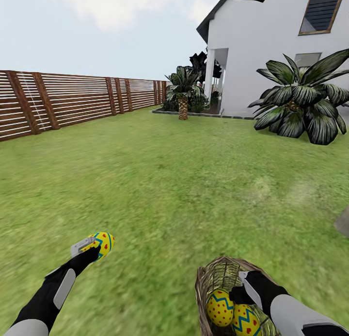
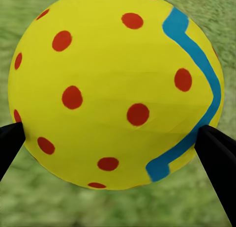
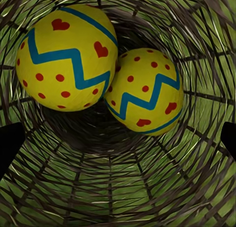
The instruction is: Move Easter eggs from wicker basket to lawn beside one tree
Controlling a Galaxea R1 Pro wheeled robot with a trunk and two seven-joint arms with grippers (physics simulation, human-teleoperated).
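My left gripper [image 1: 92, 249] is shut on one yellow Easter egg [image 1: 103, 242], held a little above the lawn [image 1: 160, 181]; in the left wrist view the egg [image 2: 115, 87] sits between both black fingertips [image 2: 219, 158]. The wicker basket [image 1: 213, 278] lies tilted at the lower right with two Easter eggs [image 1: 220, 307] inside. My right gripper [image 1: 241, 291] is at the basket's mouth. In the right wrist view its fingertips [image 3: 10, 146] stand wide apart, open, facing the two eggs [image 3: 66, 57] [image 3: 147, 89] deep in the basket [image 3: 118, 187]. A tree trunk is in view.
A brown slatted fence [image 1: 72, 101] runs along the left. The white house [image 1: 261, 45] stands at the back right, with palm-like plants [image 1: 300, 106] [image 1: 183, 91] before it. A grey shape [image 1: 342, 224] pokes in at the right edge. Open grass lies ahead.
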